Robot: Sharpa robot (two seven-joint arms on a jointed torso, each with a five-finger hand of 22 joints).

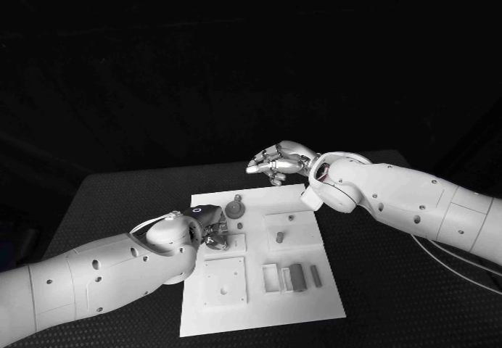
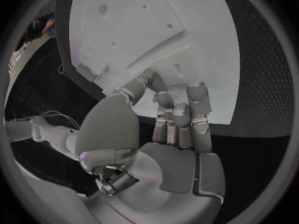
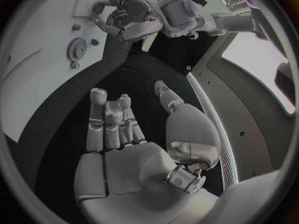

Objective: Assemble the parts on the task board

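1. Plainly, we see the right hand [image 1: 278, 162] raised over the far edge of the bench [image 1: 115, 196], just beyond the task board [image 1: 314, 297]; in the right wrist view its fingers [image 3: 106, 119] are bent and a little apart, with nothing in them and the black bench beneath.
2. The left hand [image 1: 212, 225] is down on the task board's left side, fingers bent onto the white plate; in the left wrist view its fingertips [image 2: 163, 100] touch the board's surface beside a raised block.
3. Whether the left hand pinches a part we cannot tell: its own fingers cover that spot.
4. A round gear part [image 1: 237, 209] lies on the board just beyond the left hand, and a small peg [image 1: 279, 235] stands in the recess to that hand's right.
5. Grey bar parts [image 1: 297, 277] lie in a tray at the board's near right, well apart from both hands.
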